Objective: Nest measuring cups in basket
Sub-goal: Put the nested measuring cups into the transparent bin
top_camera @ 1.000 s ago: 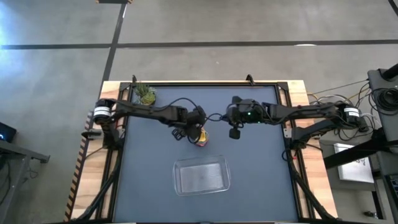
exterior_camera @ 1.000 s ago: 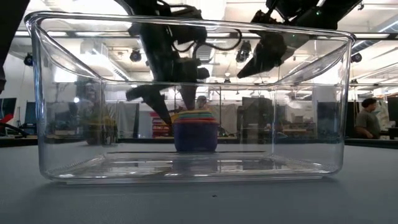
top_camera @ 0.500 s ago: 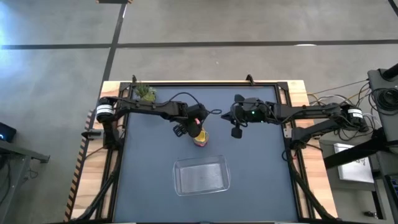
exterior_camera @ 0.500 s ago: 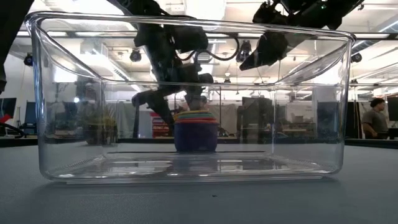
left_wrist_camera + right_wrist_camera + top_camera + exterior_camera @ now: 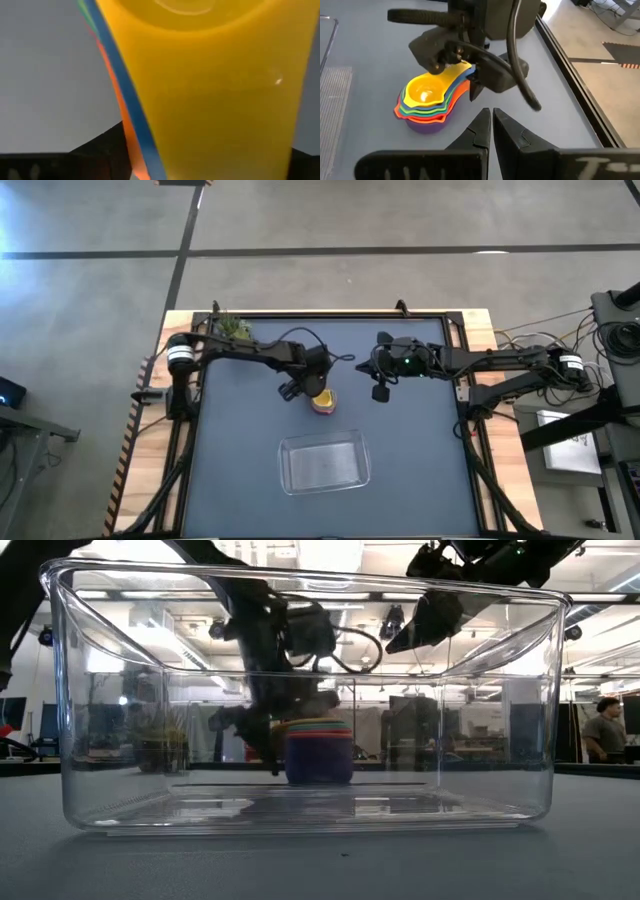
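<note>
The measuring cups (image 5: 422, 107) stand nested in one stack on the dark table (image 5: 420, 470), a purple cup at the bottom and a yellow one (image 5: 424, 92) on top. They sit behind the basket (image 5: 323, 463), which stands empty toward the near edge. My left gripper (image 5: 460, 72) points steeply down at the stack's handles (image 5: 210, 100), open, with one finger on each side of them. My right gripper (image 5: 491, 117) hangs shut above the table, to the right of the stack (image 5: 324, 402). My left gripper comes from above, its fingers (image 5: 100, 145) close along both sides of the stacked handles (image 5: 464, 70), across them. I cannot tell whether they touch the handles. The stack rests upright on the table.
A small potted green plant (image 5: 233, 330) stands at the far left corner. A raised black frame (image 5: 330, 313) runs around the table. In the low view a person (image 5: 604, 730) stands in the room beyond.
My left gripper has sunk toward the table and come in over the stack's handles, tipping more steeply down. The cups stand where they were.
</note>
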Controlling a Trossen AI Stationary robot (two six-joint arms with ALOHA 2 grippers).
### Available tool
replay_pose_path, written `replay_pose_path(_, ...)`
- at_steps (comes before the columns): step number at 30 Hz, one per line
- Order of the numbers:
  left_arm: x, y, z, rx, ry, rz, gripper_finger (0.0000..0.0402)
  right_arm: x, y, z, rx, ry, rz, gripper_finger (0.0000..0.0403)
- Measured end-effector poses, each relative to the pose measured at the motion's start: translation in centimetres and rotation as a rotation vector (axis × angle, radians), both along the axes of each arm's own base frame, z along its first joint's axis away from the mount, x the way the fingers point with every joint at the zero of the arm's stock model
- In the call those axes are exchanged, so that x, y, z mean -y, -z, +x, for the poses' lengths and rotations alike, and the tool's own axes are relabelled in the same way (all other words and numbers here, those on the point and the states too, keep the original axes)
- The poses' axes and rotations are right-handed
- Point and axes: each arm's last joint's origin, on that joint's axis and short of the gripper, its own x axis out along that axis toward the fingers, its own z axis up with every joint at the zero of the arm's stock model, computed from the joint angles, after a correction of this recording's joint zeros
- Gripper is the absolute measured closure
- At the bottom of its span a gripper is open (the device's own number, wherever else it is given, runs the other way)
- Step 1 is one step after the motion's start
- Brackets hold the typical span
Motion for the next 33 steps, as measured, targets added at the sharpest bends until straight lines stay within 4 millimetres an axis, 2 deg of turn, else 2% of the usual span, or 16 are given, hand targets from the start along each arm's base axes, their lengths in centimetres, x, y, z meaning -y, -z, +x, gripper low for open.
replay_pose_path(5, 0.0, 0.1, -0.1, -0.018, -0.041, -0.017, 0.0227, 0.0, 0.0, 0.0, 0.0, 0.0, 0.0, 0.0394)
replay_pose_path(9, 0.0, -0.9, 0.1, -0.042, -0.097, -0.04, 0.0278, 0.0, 0.0, 0.0, 0.0, 0.0, 0.0, 0.0394)
replay_pose_path(11, 0.0, -1.4, 0.3, -0.048, -0.135, -0.053, 0.0291, 0.0, 0.0, 0.0, 0.0, 0.0, 0.0, 0.0394)
replay_pose_path(15, -0.2, -2.7, 0.8, -0.02, -0.248, -0.084, 0.0291, 0.0, 0.0, 0.0, 0.0, 0.003, 0.005, 0.0394)
replay_pose_path(20, -0.1, -3.1, 1.1, -0.005, -0.298, -0.1, 0.025, 0.0, 0.1, -0.1, -0.015, 0.004, 0.01, 0.0394)
replay_pose_path(22, 0.1, -3.0, 1.1, -0.005, -0.295, -0.1, 0.0255, 0.0, 0.2, -0.1, -0.027, 0.004, 0.012, 0.0394)
replay_pose_path(25, 0.2, -2.8, 1.0, -0.013, -0.307, -0.105, 0.0283, 0.0, 0.3, -0.2, -0.032, 0.004, 0.013, 0.0394)
replay_pose_path(33, 0.3, -2.6, 0.9, -0.013, -0.385, -0.13, 0.0284, -0.1, 0.5, -0.2, -0.038, 0.004, 0.014, 0.0394)
